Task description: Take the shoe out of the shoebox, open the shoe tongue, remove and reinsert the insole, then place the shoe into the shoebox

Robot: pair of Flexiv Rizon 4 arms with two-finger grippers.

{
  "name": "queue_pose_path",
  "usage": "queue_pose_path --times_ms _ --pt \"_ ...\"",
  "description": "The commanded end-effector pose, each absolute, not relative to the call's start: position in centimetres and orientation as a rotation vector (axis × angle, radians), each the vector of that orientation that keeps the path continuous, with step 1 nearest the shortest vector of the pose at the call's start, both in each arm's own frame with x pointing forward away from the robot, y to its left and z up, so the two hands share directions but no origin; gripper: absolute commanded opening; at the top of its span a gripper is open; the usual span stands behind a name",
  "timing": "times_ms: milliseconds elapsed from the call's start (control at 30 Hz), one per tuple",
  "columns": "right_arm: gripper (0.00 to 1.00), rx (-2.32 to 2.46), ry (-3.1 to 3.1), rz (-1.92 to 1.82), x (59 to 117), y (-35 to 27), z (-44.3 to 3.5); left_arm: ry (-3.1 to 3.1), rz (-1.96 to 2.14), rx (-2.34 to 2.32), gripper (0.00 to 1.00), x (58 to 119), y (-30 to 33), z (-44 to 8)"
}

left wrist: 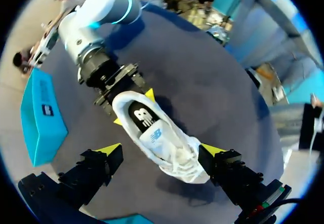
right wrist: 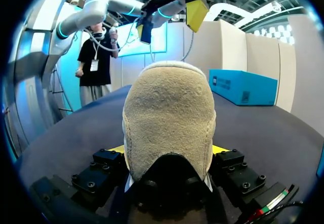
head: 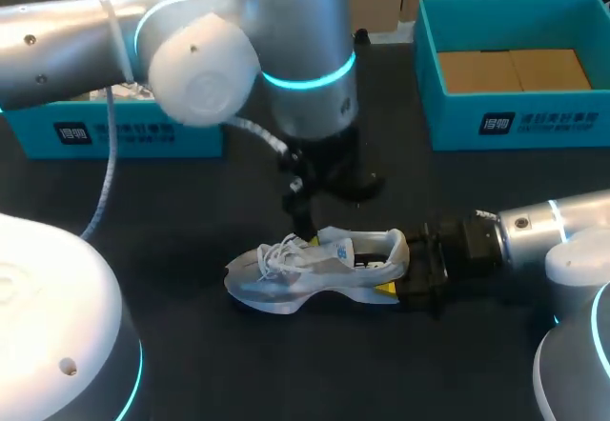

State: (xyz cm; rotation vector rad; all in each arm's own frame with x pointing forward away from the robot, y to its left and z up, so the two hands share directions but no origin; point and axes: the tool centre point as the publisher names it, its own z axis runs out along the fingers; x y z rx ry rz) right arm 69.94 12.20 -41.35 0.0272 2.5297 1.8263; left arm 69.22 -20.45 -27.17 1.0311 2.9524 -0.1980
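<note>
The table (head: 191,345) has a dark, matt top. Approx. in its middle a white shoe (head: 315,273) rests on its sole, toe to the left, heel to the right. At the far right an open teal box (head: 515,121) stands on the top, walls upright. A 2nd teal box (head: 124,135) stands at the far left. Both boxes are well apart from the shoe.

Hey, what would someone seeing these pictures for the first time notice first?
The white shoe standing in the middle of the dark table catches the eye first, its heel clamped by the right gripper. The left gripper hangs open over its laces. A teal shoebox sits open at the table's far right corner.
</note>
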Motion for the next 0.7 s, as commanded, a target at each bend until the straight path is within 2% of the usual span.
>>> queue_pose_path --times_ms 33,267,700 --pt "0.00 0.027 2.531 1.823 69.9 12.4 -41.6 2.973 0.266 -0.043 1.00 68.6 -21.0 -27.2" --pt "0.00 0.027 2.531 1.823 69.9 12.4 -41.6 2.995 0.243 -0.056 1.00 68.9 -20.9 -27.4" --pt "0.00 0.027 2.531 1.823 69.9 12.4 -41.6 3.132 -0.015 -0.505 1.00 69.5 -18.3 -27.6"
